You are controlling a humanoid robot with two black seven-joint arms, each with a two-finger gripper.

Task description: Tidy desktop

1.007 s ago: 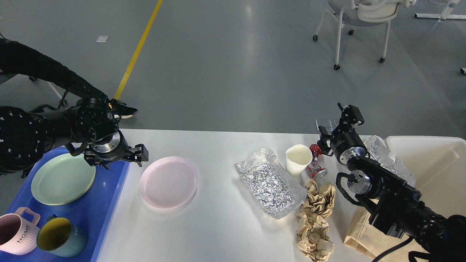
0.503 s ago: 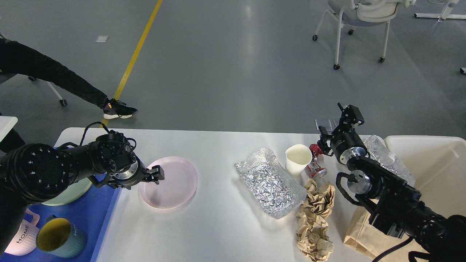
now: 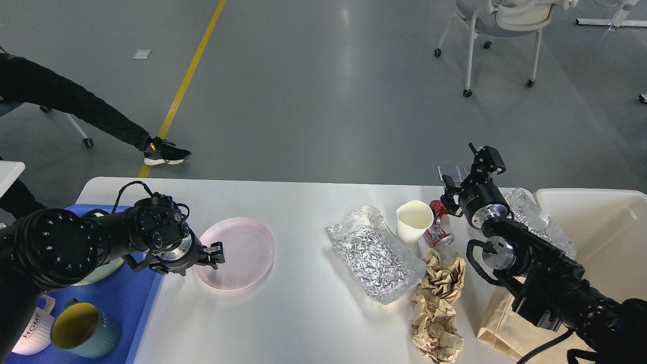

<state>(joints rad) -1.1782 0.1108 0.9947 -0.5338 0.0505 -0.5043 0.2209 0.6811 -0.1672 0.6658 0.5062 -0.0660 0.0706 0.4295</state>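
Worktop point(image 3: 313, 323), the white desktop being tidied, filled the near and middle view, cluttered on both sides. Nearest lay crumpled brown paper point(image 3: 437, 313) and, at the near left, a blue tray point(image 3: 126, 303) holding mugs and a green plate. Further in, the left claw point(image 3: 216, 253) had dropped from above the tray to the pink plate point(image 3: 237, 258), its fingers set narrowly about the plate's left rim; whether they gripped yet I could not tell. That suggested the plate was next for the tray. Farther right, the right claw point(image 3: 482, 159) hung unmoved beyond the white cup point(image 3: 414, 220), its fingers too dark to judge.
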